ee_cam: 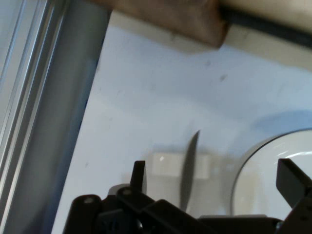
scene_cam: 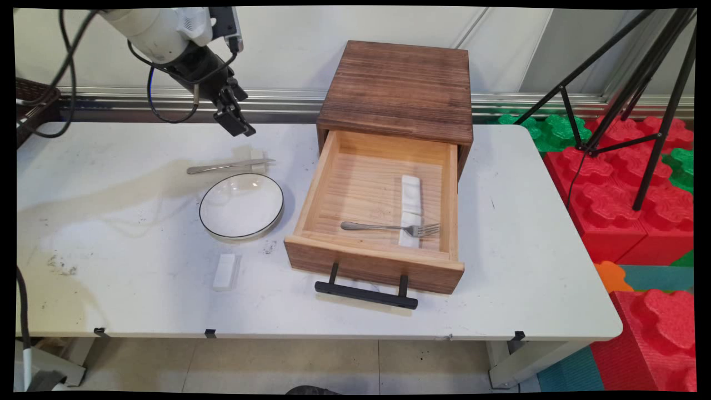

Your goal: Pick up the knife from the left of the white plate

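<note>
My black gripper (scene_cam: 240,126) hangs open above the table's back left part, holding nothing. Just below and in front of it a metal knife (scene_cam: 230,165) lies with its blade on a small white rest (scene_cam: 256,157). In the hand view the knife blade (ee_cam: 189,165) crosses the white rest (ee_cam: 168,165) between my spread fingers, and my gripper (ee_cam: 214,173) is well above both. A white plate (scene_cam: 241,205) with a dark rim sits in front of the knife; its edge (ee_cam: 273,180) shows at the right of the hand view.
A wooden drawer box (scene_cam: 397,89) stands at the middle back, its drawer (scene_cam: 311,191) pulled out with a black handle (scene_cam: 365,294). Inside lie a fork (scene_cam: 389,227) across a long white rest (scene_cam: 411,208). Another white rest (scene_cam: 225,271) lies near the front. A black tripod (scene_cam: 639,100) stands right.
</note>
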`<state>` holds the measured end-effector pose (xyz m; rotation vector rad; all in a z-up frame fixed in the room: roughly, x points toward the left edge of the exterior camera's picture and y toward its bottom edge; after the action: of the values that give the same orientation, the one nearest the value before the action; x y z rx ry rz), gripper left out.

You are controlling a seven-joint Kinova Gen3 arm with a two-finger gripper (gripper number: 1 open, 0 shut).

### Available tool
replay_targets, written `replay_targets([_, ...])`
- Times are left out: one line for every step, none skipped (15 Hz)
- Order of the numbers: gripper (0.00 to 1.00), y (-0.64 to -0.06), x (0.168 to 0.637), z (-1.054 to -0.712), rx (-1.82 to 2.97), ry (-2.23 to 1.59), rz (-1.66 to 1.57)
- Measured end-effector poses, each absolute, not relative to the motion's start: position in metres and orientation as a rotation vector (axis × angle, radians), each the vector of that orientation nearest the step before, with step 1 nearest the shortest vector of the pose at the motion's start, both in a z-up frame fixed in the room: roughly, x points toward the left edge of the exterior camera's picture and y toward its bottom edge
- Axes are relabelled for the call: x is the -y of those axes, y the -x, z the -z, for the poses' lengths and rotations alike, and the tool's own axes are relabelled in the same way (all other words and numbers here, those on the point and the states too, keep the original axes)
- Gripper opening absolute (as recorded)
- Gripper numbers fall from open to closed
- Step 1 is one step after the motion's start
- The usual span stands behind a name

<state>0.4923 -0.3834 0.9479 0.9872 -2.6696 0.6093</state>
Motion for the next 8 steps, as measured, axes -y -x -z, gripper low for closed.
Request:
replay_targets([1.0,-0.497,0.39,-0.943,2.688,-0.996,-0.612])
replay_targets([1.0,-0.502,0.396,-0.938,2.708,-1.007,-0.613])
replay_targets([1.0,-0.506,0.403,-0.932,2.728,-1.013,-0.611])
replay_targets([1.0,-0.511,0.409,-0.926,2.747,-1.023,-0.605])
replay_targets([1.0,-0.516,0.412,-0.921,2.762,-1.03,-0.598])
replay_targets([1.0,-0.518,0.415,-0.917,2.771,-1.033,-0.591])
replay_targets([1.0,-0.523,0.419,-0.911,2.783,-1.037,-0.577])
replay_targets([1.0,-0.526,0.423,-0.906,2.793,-1.042,-0.566])
